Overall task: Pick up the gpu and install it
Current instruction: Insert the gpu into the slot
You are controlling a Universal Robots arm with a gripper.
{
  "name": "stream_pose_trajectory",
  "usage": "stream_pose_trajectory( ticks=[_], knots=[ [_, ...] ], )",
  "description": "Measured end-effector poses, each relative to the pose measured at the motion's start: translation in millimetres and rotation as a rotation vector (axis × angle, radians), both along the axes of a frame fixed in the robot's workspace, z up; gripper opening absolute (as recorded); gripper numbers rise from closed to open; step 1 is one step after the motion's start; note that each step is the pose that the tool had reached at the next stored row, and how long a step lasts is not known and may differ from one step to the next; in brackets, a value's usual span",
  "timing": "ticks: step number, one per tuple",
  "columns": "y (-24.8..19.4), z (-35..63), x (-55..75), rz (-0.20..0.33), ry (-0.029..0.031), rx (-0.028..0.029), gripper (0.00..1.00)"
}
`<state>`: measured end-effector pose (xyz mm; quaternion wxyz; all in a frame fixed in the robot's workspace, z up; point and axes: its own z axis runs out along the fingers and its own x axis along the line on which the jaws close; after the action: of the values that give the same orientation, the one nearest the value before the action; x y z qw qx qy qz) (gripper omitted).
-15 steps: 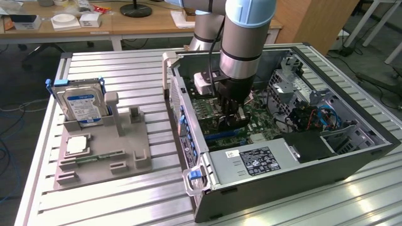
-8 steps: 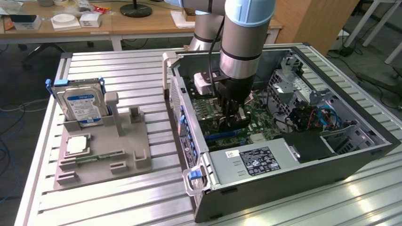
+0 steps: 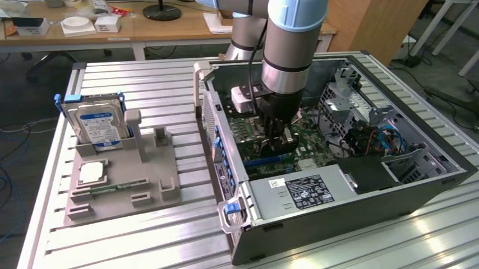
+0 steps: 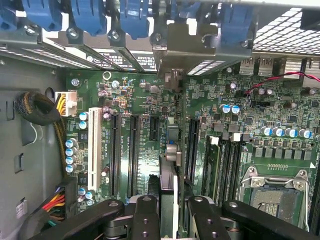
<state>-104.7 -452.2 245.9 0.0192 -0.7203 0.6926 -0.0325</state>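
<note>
**Slotted metal bench (image 3: 150, 73), open case (image 3: 359, 216): gpu (image 4: 169, 150) gripped, not yet seated**

Beside the case, on the exterior view's left, we note a grey fixture tray (image 3: 150, 168) with the hard drive (image 3: 96, 126) standing upright in it. The gripper (image 3: 275, 133) is down inside the case. Its fingers (image 4: 145, 220) are pressed onto the gpu, which shows edge-on between them, over the motherboard (image 4: 150, 100) and near the long black expansion slots (image 4: 133, 150). We judge the pick complete and insertion in hand. Whether the card's edge touches a slot, we cannot tell. Seating calls for the edge lined true with its slot, the end bracket meeting the rear opening, and straight pressure.
</note>
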Motion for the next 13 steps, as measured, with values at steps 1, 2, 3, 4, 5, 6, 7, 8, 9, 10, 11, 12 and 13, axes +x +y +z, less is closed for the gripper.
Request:
stream_pose_trajectory(
  ticks=[1, 2, 3, 4, 5, 6, 7, 8, 9, 10, 11, 12, 13],
  knots=[
    [0.0, 0.0, 0.0, 0.0, 0.0, 0.0009, 0.27],
    [0.1, 0.0, 0.0, 0.0, -0.0001, 0.0054, 0.27],
    [0.0, -0.1, 0.0, 0.0, -0.0001, 0.013, 0.27],
    [0.0, 0.0, 0.0, 0.0, 0.0, 0.0187, 0.27],
    [0.1, 0.0, 0.0, 0.0, 0.0, 0.0193, 0.27],
    [0.1, 0.0, 0.0, 0.0, 0.0, 0.0194, 0.27],
    [0.0, -0.1, 0.0, 0.0, 0.0, 0.0194, 0.27],
    [0.0, -0.1, 0.0, 0.0, 0.0, 0.0194, 0.27],
    [0.0, -0.1, 0.0, 0.0, 0.0, 0.0194, 0.27],
    [0.0, -0.1, 0.0, 0.0, 0.0, 0.0194, 0.27],
    [0.0, -0.1, 0.0, 0.0, 0.0, 0.0194, 0.27],
    [0.0, -0.1, 0.0, 0.0, 0.0, 0.0195, 0.27],
    [0.0, -0.1, 0.0, 0.0, 0.0, 0.0195, 0.27]
  ],
)
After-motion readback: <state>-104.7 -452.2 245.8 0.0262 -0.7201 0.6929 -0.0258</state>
